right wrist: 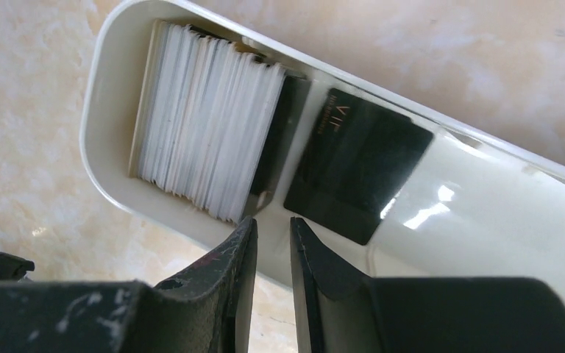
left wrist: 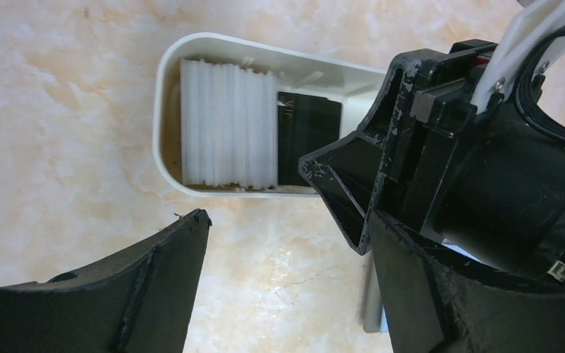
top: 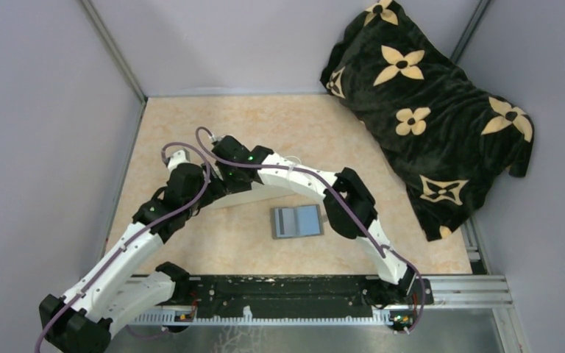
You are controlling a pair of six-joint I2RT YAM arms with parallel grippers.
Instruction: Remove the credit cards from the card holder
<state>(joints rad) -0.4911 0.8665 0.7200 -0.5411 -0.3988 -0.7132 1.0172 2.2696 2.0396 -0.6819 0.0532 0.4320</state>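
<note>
The card holder (top: 296, 221) lies open and flat on the table, one half grey and the other blue-grey; I see no card sticking out of it. A long white tray (right wrist: 478, 213) holds the credit cards. A pale stack (right wrist: 206, 118) stands on edge at the tray's rounded end, with a black card (right wrist: 272, 140) against it. Another black card (right wrist: 357, 165) lies flat beside them. My right gripper (right wrist: 274, 224) hovers at the tray's near rim, its jaws a narrow gap apart and empty. My left gripper (left wrist: 287, 220) is wide open over bare table just short of the tray (left wrist: 169, 88).
A black blanket with tan flowers (top: 427, 110) fills the far right corner. Grey walls close the table in on three sides. A black and metal rail (top: 287, 290) runs along the near edge. The right arm's gripper body (left wrist: 427, 147) crowds the left wrist view.
</note>
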